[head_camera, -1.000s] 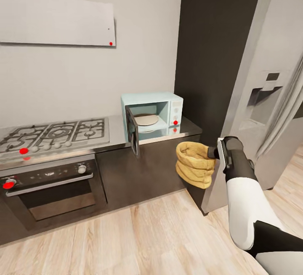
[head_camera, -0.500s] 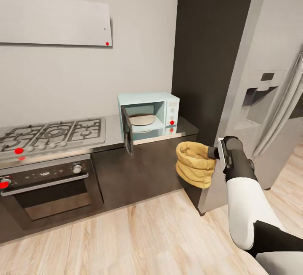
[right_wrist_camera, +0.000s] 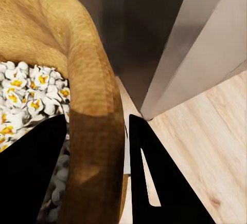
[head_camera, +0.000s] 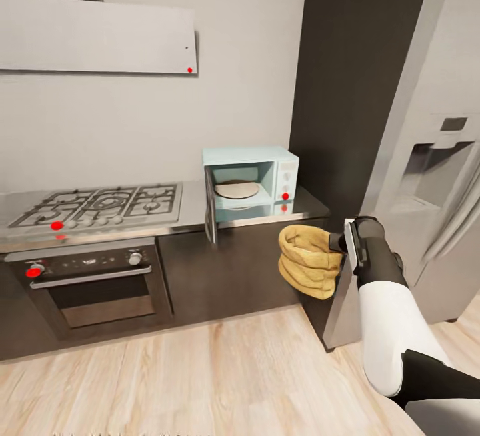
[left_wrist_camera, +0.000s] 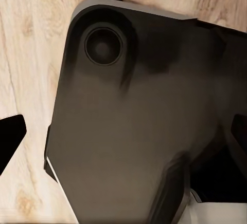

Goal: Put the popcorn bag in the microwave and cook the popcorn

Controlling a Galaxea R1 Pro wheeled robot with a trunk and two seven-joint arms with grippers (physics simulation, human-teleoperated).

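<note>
The robot's right arm is a smooth glossy white forearm shell [head_camera: 390, 333] running between a black elbow joint and a rounded charcoal-grey wrist housing [head_camera: 375, 249] with a pale band, ending in flat, matte black, wedge-shaped gripper fingers [right_wrist_camera: 159, 183], while a broad dark grey panel in the left wrist view carries one round recessed socket.

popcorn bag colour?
Tan-brown popcorn bag, held at its rim by the right pincer; clearest in the head view.
</note>
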